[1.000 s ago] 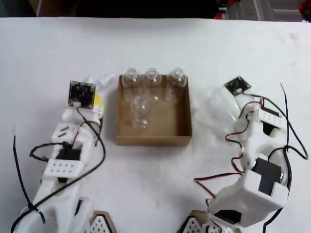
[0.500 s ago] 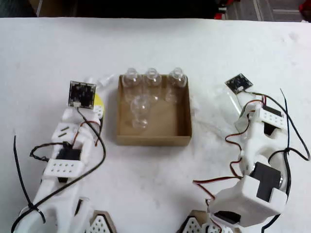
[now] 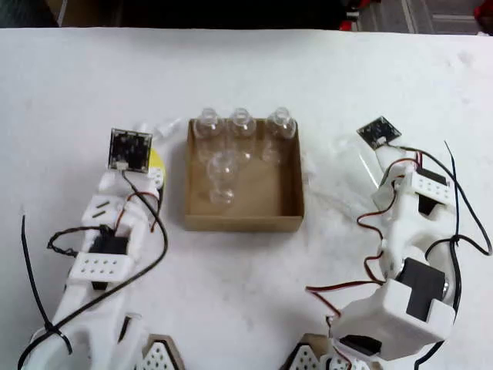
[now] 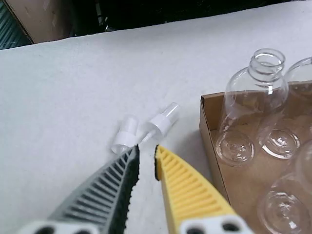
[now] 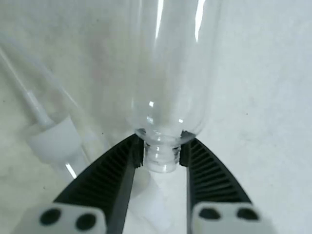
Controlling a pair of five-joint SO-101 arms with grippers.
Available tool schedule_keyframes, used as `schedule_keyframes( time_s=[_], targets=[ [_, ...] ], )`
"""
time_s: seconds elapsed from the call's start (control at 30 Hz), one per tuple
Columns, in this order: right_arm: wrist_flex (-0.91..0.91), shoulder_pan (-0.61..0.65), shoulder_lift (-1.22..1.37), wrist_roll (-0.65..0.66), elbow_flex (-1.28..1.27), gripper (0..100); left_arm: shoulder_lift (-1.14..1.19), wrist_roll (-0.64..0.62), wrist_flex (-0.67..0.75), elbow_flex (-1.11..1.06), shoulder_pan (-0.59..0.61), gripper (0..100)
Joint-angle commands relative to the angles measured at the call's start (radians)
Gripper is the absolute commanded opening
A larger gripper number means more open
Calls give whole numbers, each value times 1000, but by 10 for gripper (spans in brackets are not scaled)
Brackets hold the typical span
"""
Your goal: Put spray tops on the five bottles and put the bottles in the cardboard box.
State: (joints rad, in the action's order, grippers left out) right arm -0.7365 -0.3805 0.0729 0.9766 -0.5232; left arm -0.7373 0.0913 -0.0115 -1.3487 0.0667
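Note:
The cardboard box [image 3: 243, 223] sits mid-table and holds several clear bottles without tops: three along its far wall [image 3: 241, 122] and one in the middle [image 3: 222, 173]. Two white spray tops [image 4: 124, 139] [image 4: 163, 122] lie on the table just left of the box. My left gripper [image 4: 146, 153] points at them from close by, slightly open, with nothing between its fingers. Right of the box a clear bottle [image 3: 350, 162] lies on its side. My right gripper [image 5: 161, 148] is shut on this bottle's [image 5: 165, 73] threaded neck.
A white spray top with a long tube [image 5: 53, 139] lies on the table beside the held bottle. The white table [image 3: 246, 69] stretches open beyond the box. Loose red and black cables [image 3: 339, 285] trail from both arms near the front.
The right arm has shifted slightly away from the front edge, with the bottle in its grip. The left arm and the box have not moved.

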Motion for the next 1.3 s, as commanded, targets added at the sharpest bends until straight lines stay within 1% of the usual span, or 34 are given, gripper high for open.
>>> schedule_keyframes(
  time_s=[0.0,0.13,0.27,0.4,0.57,0.67,0.73,0.8,0.97,1.03,1.13,1.2,1.27],
  targets=[
    [-1,-15,-45,5,11,84,-31,-5,21,5,-18,64],
    [-1,-22,-64,5,18,19,-31,-5,21,5,-18,64],
    [-27,-39,-159,5,15,16,-31,-8,21,5,-18,66],
    [-130,-47,-311,3,15,15,-35,-11,21,5,-18,68],
    [-305,-42,-552,6,17,15,-41,-12,20,5,-22,69],
    [-426,-5,-719,14,17,15,-51,-14,-35,15,-45,102],
    [-515,48,-835,15,17,15,-93,-32,-110,31,-59,138],
    [-604,122,-949,15,12,15,-165,-94,-215,54,-59,157],
    [-773,358,-1147,5,12,15,-424,-219,-482,95,-58,186],
    [-814,433,-1184,-38,15,15,-552,-258,-559,94,-62,200],
    [-846,532,-1188,-123,12,15,-743,-350,-664,94,-76,226],
    [-855,599,-1171,-158,9,15,-869,-391,-747,92,-122,252],
    [-860,667,-1148,-183,9,15,-987,-397,-821,83,-182,273]
  ],
)
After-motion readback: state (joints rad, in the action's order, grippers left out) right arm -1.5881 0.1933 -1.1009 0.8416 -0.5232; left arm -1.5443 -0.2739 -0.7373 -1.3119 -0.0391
